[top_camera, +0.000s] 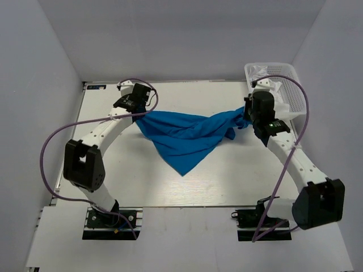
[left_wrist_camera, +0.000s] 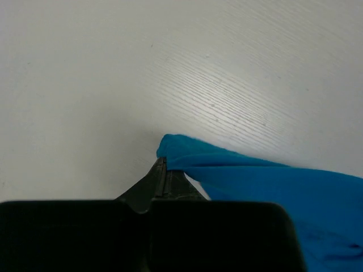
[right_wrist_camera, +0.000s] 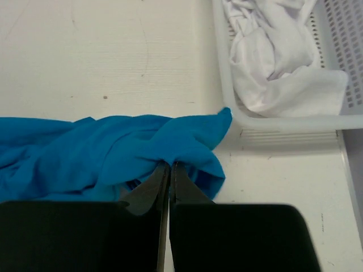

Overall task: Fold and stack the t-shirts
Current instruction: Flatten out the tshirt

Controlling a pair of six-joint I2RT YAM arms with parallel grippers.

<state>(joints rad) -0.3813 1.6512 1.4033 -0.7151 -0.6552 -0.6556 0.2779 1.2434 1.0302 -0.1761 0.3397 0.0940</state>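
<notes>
A blue t-shirt (top_camera: 187, 136) hangs stretched between my two grippers above the white table, its lower part sagging to a point near the table's middle. My left gripper (top_camera: 138, 115) is shut on the shirt's left corner, seen in the left wrist view (left_wrist_camera: 165, 161) with the blue cloth (left_wrist_camera: 272, 181) trailing right. My right gripper (top_camera: 245, 118) is shut on the shirt's right end, seen in the right wrist view (right_wrist_camera: 170, 164) with bunched blue cloth (right_wrist_camera: 102, 153) around the fingertips. White shirts (right_wrist_camera: 272, 56) lie crumpled in the basket.
A white plastic basket (top_camera: 292, 85) stands at the table's back right corner, just behind my right gripper; its rim (right_wrist_camera: 283, 122) runs close to the blue cloth. Grey walls enclose the table (top_camera: 227, 181) on three sides.
</notes>
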